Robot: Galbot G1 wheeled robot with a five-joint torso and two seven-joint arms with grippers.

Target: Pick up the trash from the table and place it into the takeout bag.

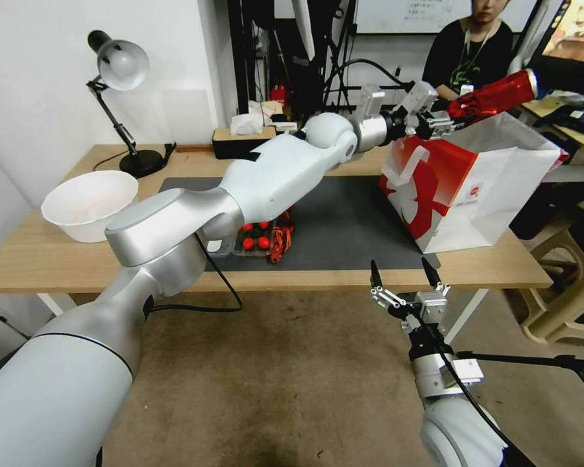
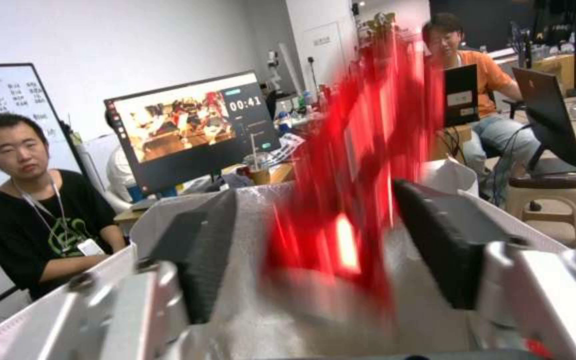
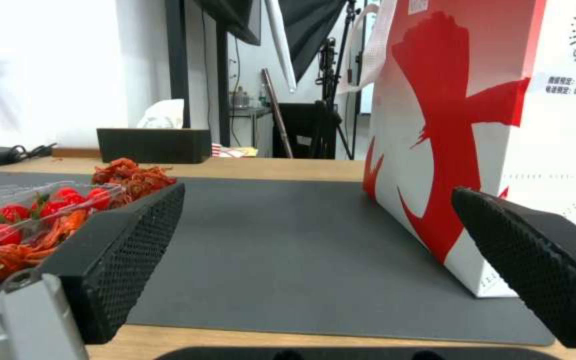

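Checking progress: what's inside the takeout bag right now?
Only white inner walls of the takeout bag show; its contents are hidden. The left gripper has the crushed red packet above the opening.

The monitor (image 2: 191,131) shows a timer "00:41" at its 2 o'clock corner. The bag (image 3: 568,130) carries digits "010-581039", cut off.
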